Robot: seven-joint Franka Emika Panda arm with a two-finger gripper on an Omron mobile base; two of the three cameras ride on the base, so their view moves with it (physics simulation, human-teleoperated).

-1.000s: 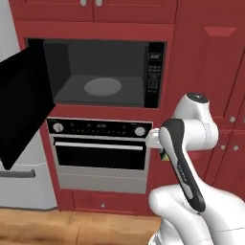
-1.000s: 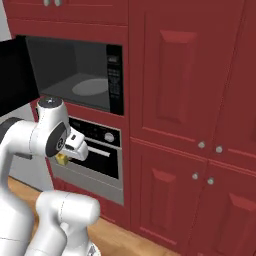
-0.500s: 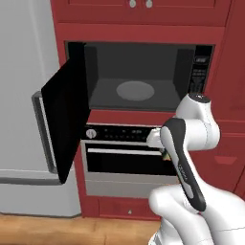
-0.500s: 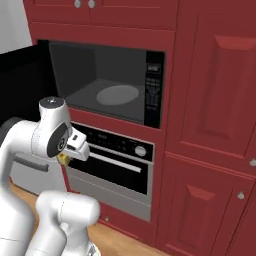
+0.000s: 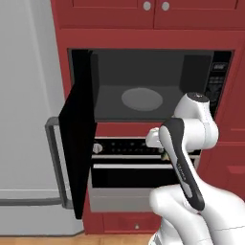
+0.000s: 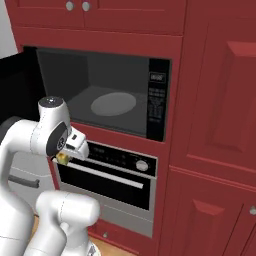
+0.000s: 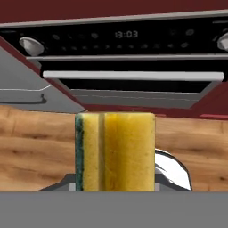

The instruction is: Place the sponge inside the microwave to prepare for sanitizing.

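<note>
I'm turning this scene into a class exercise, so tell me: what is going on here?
A white robot arm holds the sponge in its gripper, down in front of the oven. Above the oven, the microwave stands with its door swung open and its turntable bare. The sponge is not yet inside.

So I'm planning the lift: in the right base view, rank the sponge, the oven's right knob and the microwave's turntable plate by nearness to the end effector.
1. sponge, gripped in the end effector.
2. turntable plate, up inside the microwave.
3. oven's right knob, to the right.
</note>
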